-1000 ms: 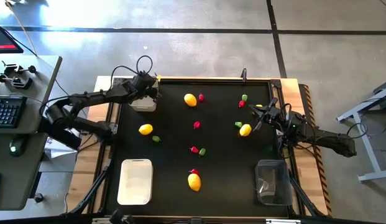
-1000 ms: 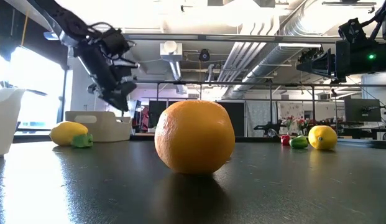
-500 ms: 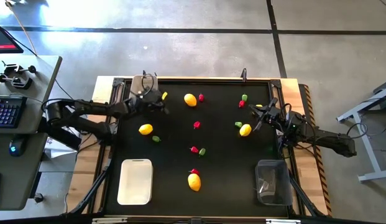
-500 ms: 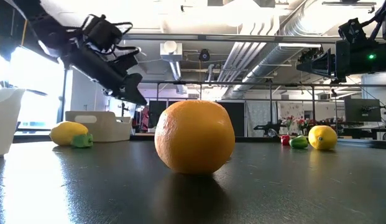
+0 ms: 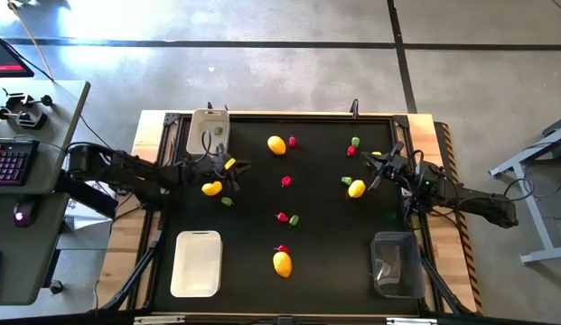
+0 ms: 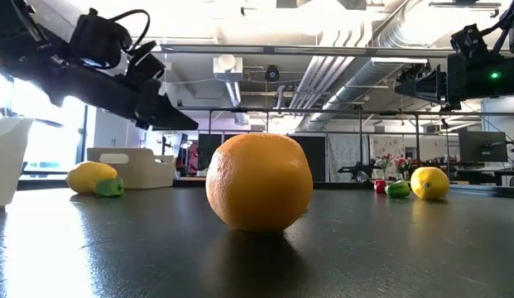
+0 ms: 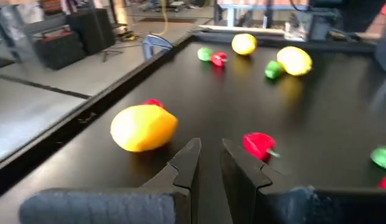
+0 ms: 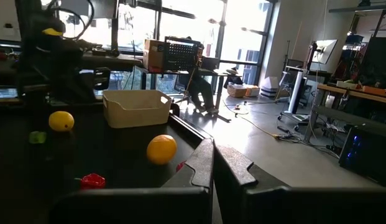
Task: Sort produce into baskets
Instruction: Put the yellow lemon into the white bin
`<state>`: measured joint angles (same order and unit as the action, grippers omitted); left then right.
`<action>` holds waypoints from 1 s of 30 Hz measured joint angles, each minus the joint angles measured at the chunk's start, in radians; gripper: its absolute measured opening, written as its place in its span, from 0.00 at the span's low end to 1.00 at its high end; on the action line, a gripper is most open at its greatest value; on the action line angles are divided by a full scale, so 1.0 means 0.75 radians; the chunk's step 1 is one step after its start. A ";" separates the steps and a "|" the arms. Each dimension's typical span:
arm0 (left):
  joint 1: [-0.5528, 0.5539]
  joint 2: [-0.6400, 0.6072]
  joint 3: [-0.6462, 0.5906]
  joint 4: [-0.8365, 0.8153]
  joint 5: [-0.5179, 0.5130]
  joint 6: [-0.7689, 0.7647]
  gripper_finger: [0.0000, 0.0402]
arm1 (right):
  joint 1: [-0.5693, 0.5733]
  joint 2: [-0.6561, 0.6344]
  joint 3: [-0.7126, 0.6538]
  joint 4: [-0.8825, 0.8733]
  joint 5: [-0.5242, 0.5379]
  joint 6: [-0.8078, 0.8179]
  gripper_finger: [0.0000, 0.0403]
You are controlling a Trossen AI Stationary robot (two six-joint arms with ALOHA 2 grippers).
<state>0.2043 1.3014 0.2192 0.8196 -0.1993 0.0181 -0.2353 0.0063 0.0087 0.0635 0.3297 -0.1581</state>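
Observation:
My left gripper (image 5: pixel 229 168) hovers above the mat near the far left, just beyond a yellow lemon (image 5: pixel 211 188) and a green piece (image 5: pixel 227 201). Its fingers (image 7: pixel 194 155) stand a narrow gap apart and hold nothing. The beige tub (image 5: pixel 208 133) at the far left holds a green piece (image 5: pixel 217 131). My right gripper (image 5: pixel 381 168) is shut and empty above the far right, near a lemon (image 5: pixel 356 188). More lemons (image 5: pixel 276 144) (image 5: pixel 282 264) and red (image 5: pixel 285 181) and green (image 5: pixel 294 219) pieces lie on the mat. The white tray (image 5: pixel 197 263) sits near left and the transparent bin (image 5: pixel 395 264) near right.
The mat has raised edges all round (image 5: pixel 289 116). A red and a green piece (image 5: pixel 352 146) lie at the far right. The near orange (image 6: pixel 259 180) fills the middle of the low view. A desk with a keyboard (image 5: pixel 14 162) stands left of the table.
My left gripper has left the space over the beige tub, going toward the table's near edge and a little right. It has tipped from pointing steeply down to nearly level. The tub now shows uncovered, with a green piece inside.

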 joint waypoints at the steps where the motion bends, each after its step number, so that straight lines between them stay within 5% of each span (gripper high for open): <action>1: -0.013 0.000 -0.008 0.005 -0.001 0.001 0.12 | 0.000 0.000 0.000 0.000 0.000 0.000 0.00; 17: -0.081 0.000 -0.047 -0.007 -0.001 0.029 0.12 | 0.000 0.001 0.000 0.013 -0.035 0.404 0.00; 30: -0.082 0.000 -0.047 0.013 -0.001 0.099 0.12 | 0.000 0.001 0.006 -0.011 0.053 0.387 0.07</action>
<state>0.1429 1.3014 0.1841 0.8296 -0.2001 0.0925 -0.2356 0.0072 0.0136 0.0552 0.3698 0.1324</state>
